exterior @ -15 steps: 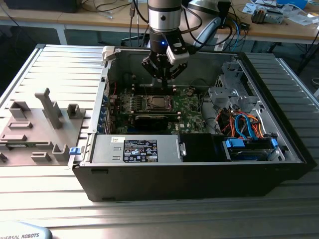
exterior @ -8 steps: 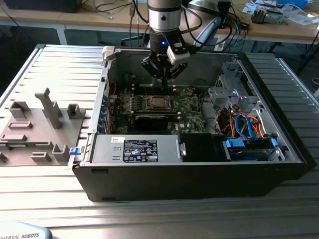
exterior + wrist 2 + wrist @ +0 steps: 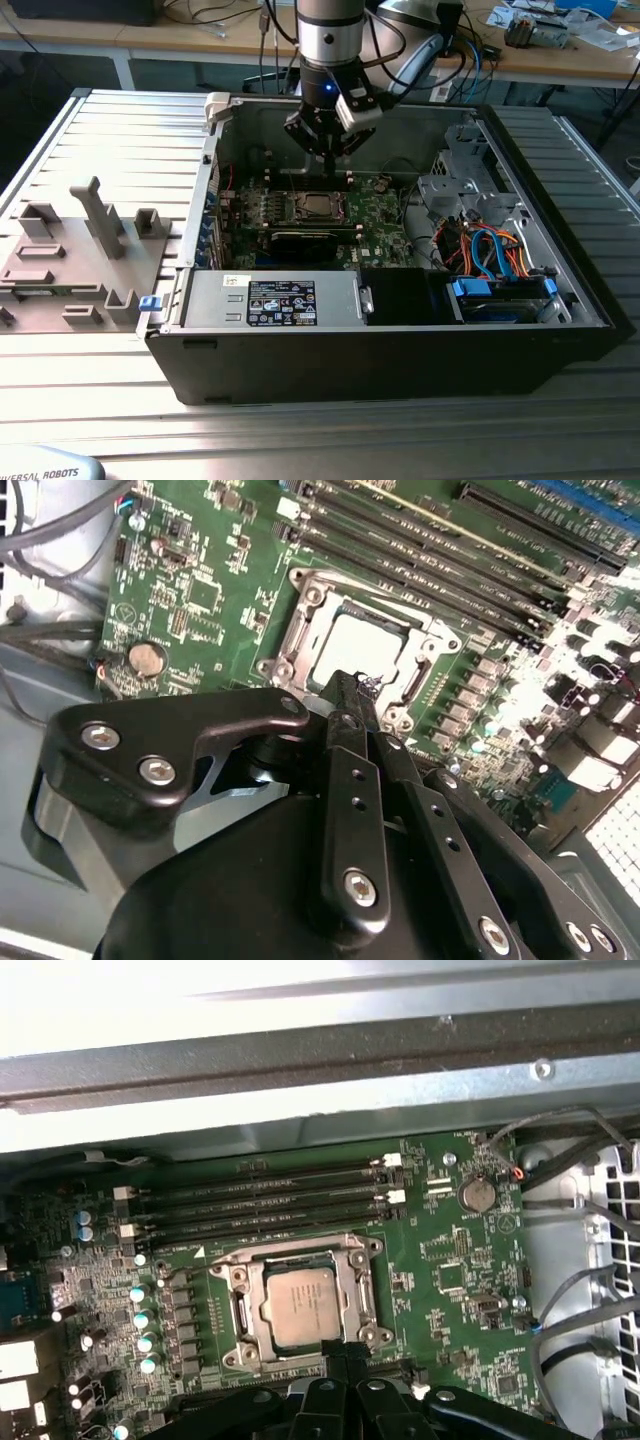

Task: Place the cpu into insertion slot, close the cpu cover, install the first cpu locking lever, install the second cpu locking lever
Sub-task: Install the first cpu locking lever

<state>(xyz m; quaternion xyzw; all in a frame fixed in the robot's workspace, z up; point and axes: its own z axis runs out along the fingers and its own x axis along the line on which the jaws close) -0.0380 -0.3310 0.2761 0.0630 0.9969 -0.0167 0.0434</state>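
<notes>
Fingers pressed together and holding nothing, the black end effector (image 3: 352, 695) hovers beside the silvery-grey square cpu (image 3: 303, 1303) under the silver metal cpu cover (image 3: 352, 1290); a misaligned descent could scrape the frame.

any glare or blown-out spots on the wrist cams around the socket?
First wrist view: the case wall above the board is blown out white; the cpu is evenly lit. Second wrist view: the cpu top glares pale, and the board's far edge is washed out.

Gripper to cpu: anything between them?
No. In the first wrist view the gripper sits at the cover edge beside the cpu, nothing between.
</notes>
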